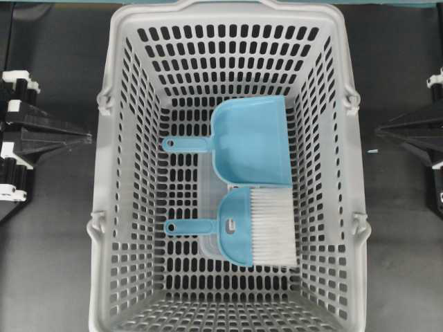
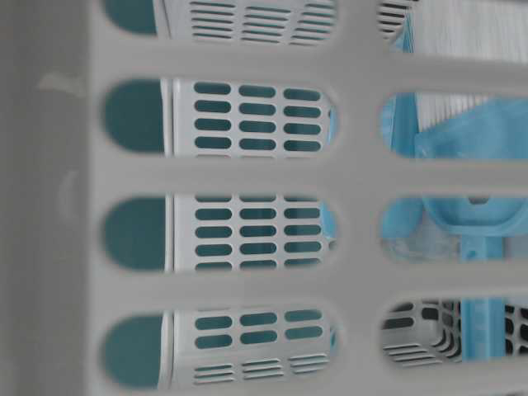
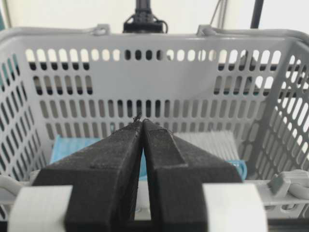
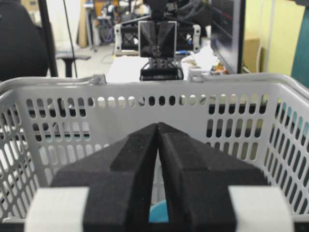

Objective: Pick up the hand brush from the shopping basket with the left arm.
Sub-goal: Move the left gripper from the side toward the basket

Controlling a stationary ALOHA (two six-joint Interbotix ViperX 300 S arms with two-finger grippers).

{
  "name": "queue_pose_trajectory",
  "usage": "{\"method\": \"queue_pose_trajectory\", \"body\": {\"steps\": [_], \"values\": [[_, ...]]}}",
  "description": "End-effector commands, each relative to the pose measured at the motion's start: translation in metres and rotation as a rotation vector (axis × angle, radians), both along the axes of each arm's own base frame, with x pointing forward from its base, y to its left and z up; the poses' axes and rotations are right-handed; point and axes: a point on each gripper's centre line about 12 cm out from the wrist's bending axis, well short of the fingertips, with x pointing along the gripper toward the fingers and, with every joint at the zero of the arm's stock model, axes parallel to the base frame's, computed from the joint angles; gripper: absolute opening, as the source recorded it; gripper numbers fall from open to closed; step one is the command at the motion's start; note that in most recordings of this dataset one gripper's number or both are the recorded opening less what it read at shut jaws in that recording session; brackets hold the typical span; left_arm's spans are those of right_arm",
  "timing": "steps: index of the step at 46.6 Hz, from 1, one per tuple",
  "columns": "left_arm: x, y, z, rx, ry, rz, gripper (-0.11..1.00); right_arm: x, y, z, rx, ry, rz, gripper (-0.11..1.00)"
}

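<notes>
The hand brush (image 1: pixel 239 228) lies flat on the floor of the shopping basket (image 1: pixel 104 173), blue looped handle to the left, white bristles to the right. Its bristles show in the left wrist view (image 3: pixel 212 145) behind my fingers. My left gripper (image 1: pixel 86 138) is shut and empty, outside the basket's left wall at about rim height, up and left of the brush handle. In its own view the left gripper (image 3: pixel 141 121) has its tips touching in front of the basket (image 3: pixel 193 72). My right gripper (image 1: pixel 379 130) is shut and empty outside the right wall, and its own view (image 4: pixel 158 124) shows the same.
A blue dustpan scoop (image 1: pixel 252 142) lies just behind the brush, its rim touching the bristles, handle also to the left. The basket's tall slotted walls (image 4: pixel 241 101) stand between both grippers and the floor. The table-level view is filled by the near basket wall (image 2: pixel 247 173).
</notes>
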Motion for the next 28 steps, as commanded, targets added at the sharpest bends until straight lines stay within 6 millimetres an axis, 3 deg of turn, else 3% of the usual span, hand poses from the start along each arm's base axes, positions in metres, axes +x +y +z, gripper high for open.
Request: {"method": "queue_pose_trajectory", "body": {"steps": [1, 5, 14, 20, 28], "values": [[0.005, -0.001, 0.028, 0.032, -0.002, -0.004, 0.06, 0.002, 0.000, 0.012, 0.009, -0.029, -0.002, 0.00], [0.009, 0.000, 0.047, 0.029, 0.054, 0.001, 0.00, 0.004, -0.001, 0.015, 0.020, -0.011, -0.004, 0.00], [0.026, 0.001, 0.084, 0.032, 0.256, 0.009, 0.00, 0.008, 0.000, 0.018, 0.015, 0.112, -0.002, 0.00], [0.048, -0.001, 0.097, 0.038, 0.414, 0.006, 0.00, 0.008, 0.000, 0.019, 0.011, 0.184, -0.002, 0.00], [0.085, -0.005, 0.092, 0.046, 0.646, -0.005, 0.00, 0.007, 0.000, 0.013, 0.011, 0.255, 0.000, 0.00]]}}
